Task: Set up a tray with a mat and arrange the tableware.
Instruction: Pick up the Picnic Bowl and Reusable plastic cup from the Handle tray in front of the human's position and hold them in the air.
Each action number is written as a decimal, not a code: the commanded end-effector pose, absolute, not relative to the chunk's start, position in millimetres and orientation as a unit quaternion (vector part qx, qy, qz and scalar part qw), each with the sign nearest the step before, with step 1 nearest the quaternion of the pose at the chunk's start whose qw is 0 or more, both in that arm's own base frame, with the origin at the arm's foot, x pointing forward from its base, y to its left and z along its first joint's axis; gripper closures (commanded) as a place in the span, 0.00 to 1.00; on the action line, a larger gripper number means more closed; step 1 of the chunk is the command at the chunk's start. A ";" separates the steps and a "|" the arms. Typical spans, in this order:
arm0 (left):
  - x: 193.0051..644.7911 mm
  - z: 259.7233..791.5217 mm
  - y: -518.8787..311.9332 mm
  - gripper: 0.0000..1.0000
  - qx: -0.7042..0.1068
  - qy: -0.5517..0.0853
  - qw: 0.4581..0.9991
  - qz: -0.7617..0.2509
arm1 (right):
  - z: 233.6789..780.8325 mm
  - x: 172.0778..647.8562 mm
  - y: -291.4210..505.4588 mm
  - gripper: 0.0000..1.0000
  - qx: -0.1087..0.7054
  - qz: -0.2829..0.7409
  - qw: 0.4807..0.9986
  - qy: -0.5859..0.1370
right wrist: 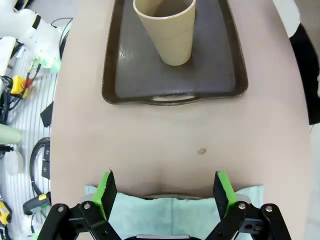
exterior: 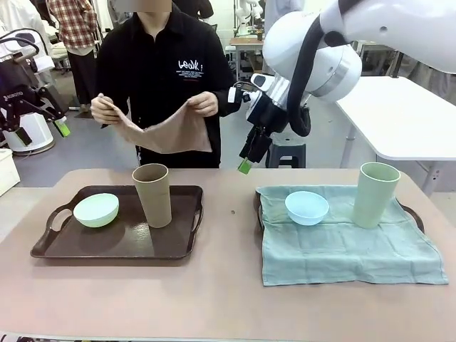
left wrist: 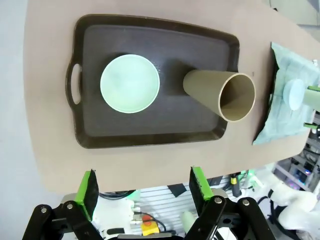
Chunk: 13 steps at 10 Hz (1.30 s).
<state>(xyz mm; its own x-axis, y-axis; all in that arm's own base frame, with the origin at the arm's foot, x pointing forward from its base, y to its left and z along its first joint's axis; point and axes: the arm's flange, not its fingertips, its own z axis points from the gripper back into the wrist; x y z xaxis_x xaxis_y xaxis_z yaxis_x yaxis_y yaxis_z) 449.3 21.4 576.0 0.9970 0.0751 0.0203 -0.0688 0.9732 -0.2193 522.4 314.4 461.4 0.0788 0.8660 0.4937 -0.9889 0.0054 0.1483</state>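
Nearest the lens lies the green mat (exterior: 349, 249), draped over the right-hand tray (exterior: 414, 214) so that little more than the tray's two side handles show. On the mat stand the light blue bowl (exterior: 307, 207) and, close beside it, the pale green tumbler (exterior: 375, 194), upright. Across a bare strip of table (exterior: 214, 299), the left-hand tray (exterior: 121, 239) carries the mint green bowl (exterior: 96, 210) and the tan tumbler (exterior: 153, 194) just beside it, directly on the dark tray floor with no mat beneath. Beyond the table, a person holds a tan cloth (exterior: 167, 132) spread between both hands (exterior: 204, 104). The right gripper (right wrist: 164, 177) hangs above the green mat's inner edge, fingers spread and empty; the left gripper (left wrist: 143, 175) hovers high over the left-hand tray, likewise parted and carrying nothing. Judged risk: the tan cloth probably belongs under the left-hand tableware, so bowl and tumbler must be lifted clear first. The tall tumbler could topple if a finger clips its rim or if cloth is dragged against it.
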 end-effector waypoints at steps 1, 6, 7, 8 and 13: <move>450.1 574.3 21.6 0.06 -0.110 -0.012 0.993 0.037 | 438.4 523.1 328.9 0.00 0.299 0.773 0.540 -0.147; 456.1 531.4 21.9 0.06 -0.145 -0.049 0.987 0.041 | 393.0 536.3 372.2 0.00 0.330 0.753 0.456 -0.340; 456.2 545.1 18.4 0.06 -0.125 0.000 0.992 0.014 | 404.6 531.8 380.2 0.00 0.248 0.823 0.426 -0.283; 456.2 545.1 18.4 0.06 -0.125 0.000 0.992 0.014 | 404.6 531.8 380.2 0.00 0.248 0.823 0.426 -0.283; 468.1 510.6 20.2 0.06 -0.091 -0.021 0.995 -0.024 | 374.7 552.4 404.6 0.00 0.385 0.689 0.532 -0.307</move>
